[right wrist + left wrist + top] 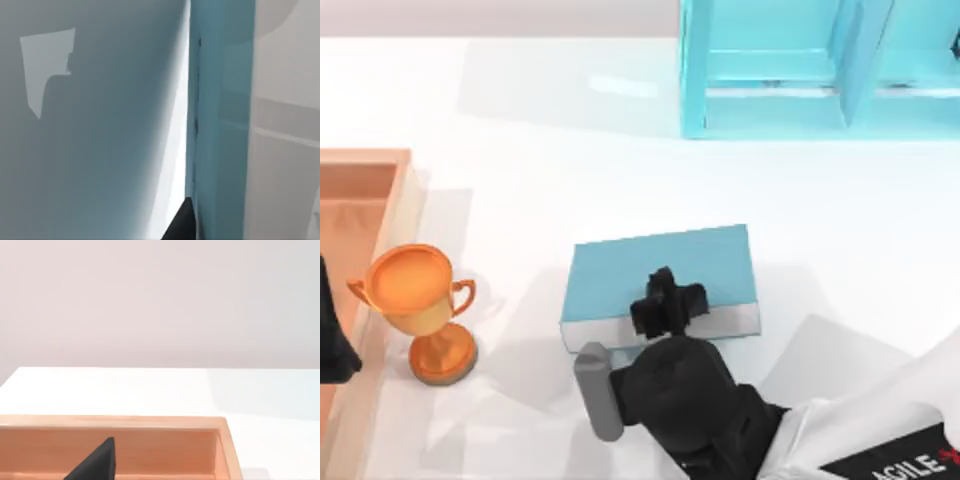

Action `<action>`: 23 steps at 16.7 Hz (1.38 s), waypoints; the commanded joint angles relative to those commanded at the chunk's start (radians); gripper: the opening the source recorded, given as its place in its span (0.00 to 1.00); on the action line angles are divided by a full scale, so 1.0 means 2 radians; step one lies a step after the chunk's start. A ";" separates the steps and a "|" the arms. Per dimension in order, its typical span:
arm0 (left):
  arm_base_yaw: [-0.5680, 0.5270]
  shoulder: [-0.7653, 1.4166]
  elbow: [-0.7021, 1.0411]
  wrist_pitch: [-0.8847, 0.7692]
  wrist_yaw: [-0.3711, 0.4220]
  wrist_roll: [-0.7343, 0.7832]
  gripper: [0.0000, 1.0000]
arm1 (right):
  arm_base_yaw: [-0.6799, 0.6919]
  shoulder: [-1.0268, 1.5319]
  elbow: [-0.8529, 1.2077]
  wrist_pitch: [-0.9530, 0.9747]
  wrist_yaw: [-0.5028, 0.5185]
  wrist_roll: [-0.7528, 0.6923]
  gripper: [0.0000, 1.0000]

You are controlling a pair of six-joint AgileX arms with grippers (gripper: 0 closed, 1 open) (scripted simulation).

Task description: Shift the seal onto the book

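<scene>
Left arm: you have it parked at the far left edge of the tabletop [570,140], over the wooden tray [360,200]; a dark part of its left end effector [95,465] shows in the left wrist view above the tray's inner wall, and you cannot tell how far its fingers stand apart.
Trophy: your orange two-handled trophy [415,300] stands upright just beside the tray, well to the left of the book.
Book: the teal book [620,270] lies flat at the tabletop's centre, white page edges along its near side.
Right end effector: your right end effector [665,300] sits low over the book's near half, arm reaching in from the lower right; you cannot tell how wide its fingers are.
Seal: you cannot make it out; the black end effector covers the spot on the book beneath it.
Shelf unit: the light cyan shelf unit [770,70] stands at the back, from the middle to the right, well apart from the book.
</scene>
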 joint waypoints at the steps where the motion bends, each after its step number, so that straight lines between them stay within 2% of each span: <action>1: 0.000 0.000 0.000 0.000 0.000 0.000 1.00 | 0.003 -0.006 0.001 0.003 0.001 0.002 0.00; 7: 0.000 0.000 0.000 0.000 0.000 0.000 1.00 | 0.050 -0.035 0.057 0.018 0.008 0.018 0.00; 14: 0.000 0.000 0.000 0.000 0.000 0.000 1.00 | 0.049 -0.036 0.042 0.023 0.012 0.020 0.00; 23: 0.000 0.000 0.000 0.000 0.000 0.000 1.00 | 0.050 0.019 0.045 0.080 0.008 0.020 0.00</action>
